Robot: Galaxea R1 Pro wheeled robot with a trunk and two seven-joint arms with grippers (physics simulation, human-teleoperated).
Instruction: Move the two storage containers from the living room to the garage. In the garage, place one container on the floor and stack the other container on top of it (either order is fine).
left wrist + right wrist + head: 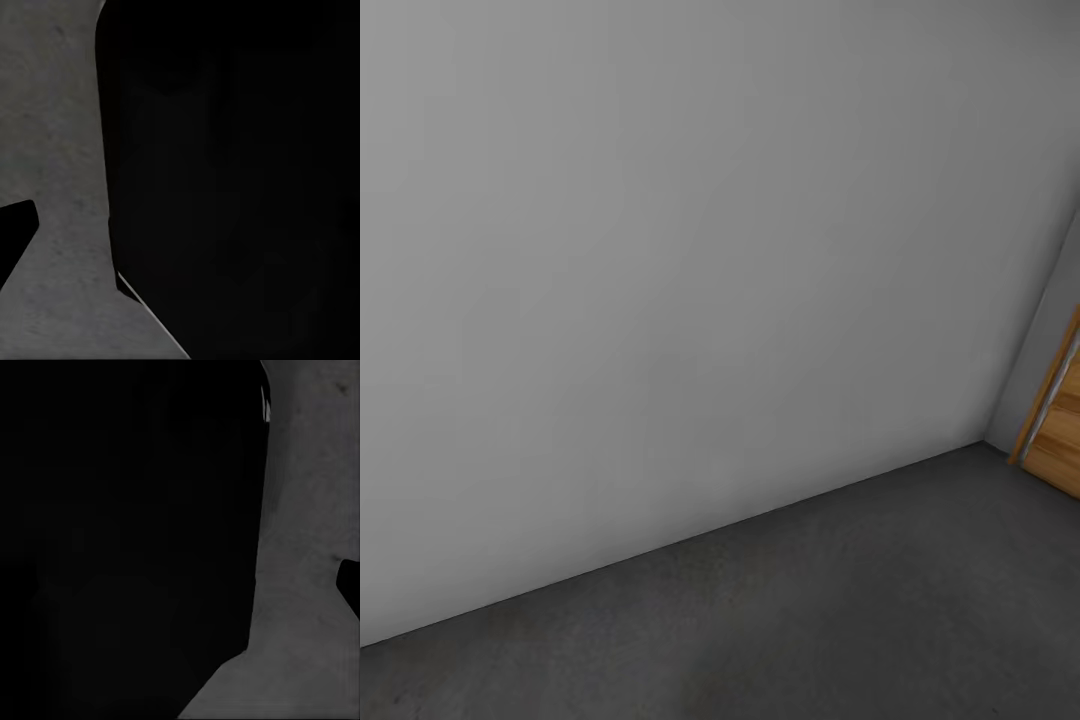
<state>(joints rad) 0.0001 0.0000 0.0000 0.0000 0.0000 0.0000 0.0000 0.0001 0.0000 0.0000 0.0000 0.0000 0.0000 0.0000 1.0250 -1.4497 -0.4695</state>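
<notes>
Here, over the grey floor [840,620], neither gripper's state can be told.

I see mottled grey concrete floor [52,135] beside a large black shape [240,180] too dark to identify.

floor [840,620]: open | wall [660,250]: blocks ahead | wooden door [1060,430]: right corner

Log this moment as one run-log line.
room: garage | head view: grey wall, concrete floor, wooden door at right | containers: unseen | hands: state unclear
</notes>
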